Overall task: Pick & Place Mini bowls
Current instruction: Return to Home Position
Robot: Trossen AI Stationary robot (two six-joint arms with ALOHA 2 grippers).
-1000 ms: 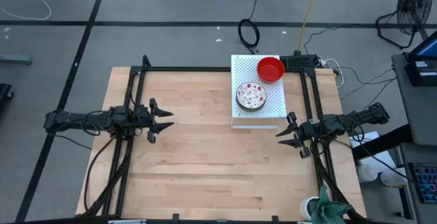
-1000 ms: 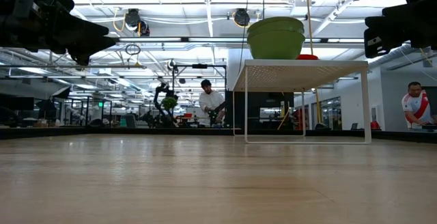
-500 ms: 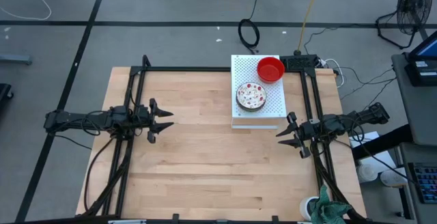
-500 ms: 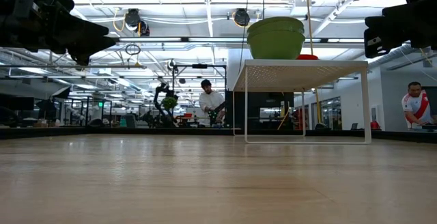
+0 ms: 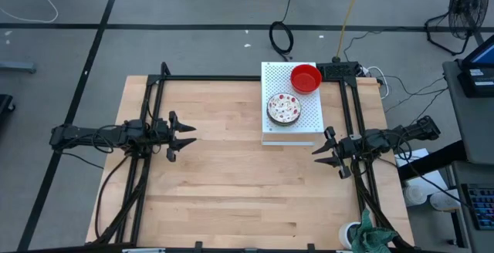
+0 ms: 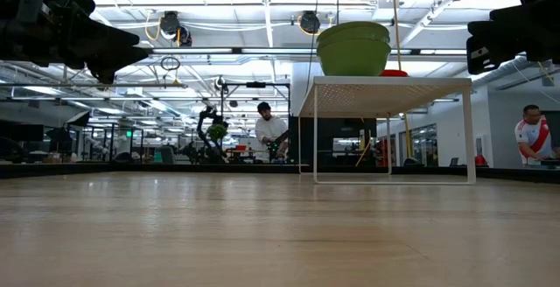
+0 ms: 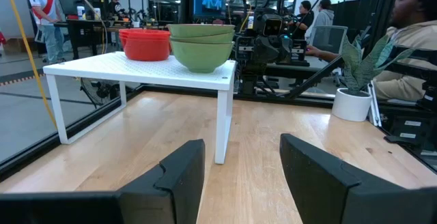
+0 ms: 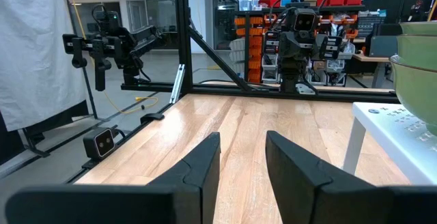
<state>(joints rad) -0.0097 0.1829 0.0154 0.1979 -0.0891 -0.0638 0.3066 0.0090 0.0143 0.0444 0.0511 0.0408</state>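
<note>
A white perforated shelf (image 5: 292,122) stands on thin legs at the table's far right. On it sit a stack of red mini bowls (image 5: 306,78) and, nearer, a stack of mini bowls (image 5: 284,108) that are white with red speckles inside and green outside (image 7: 202,45). The red stack (image 7: 145,44) rests beside them on the shelf top (image 7: 136,67). My left gripper (image 5: 189,135) hovers open at the table's left, pointing level toward the shelf, nothing between its fingers (image 7: 179,176). My right gripper (image 5: 318,154) hovers open at the right edge, just near of the shelf.
Black frame rails (image 5: 154,91) run along the table's left and right sides. A potted plant (image 7: 352,103) stands on the table, near its near right corner. People (image 6: 269,134) are in the room beyond. Bare wood (image 5: 247,183) lies between the grippers.
</note>
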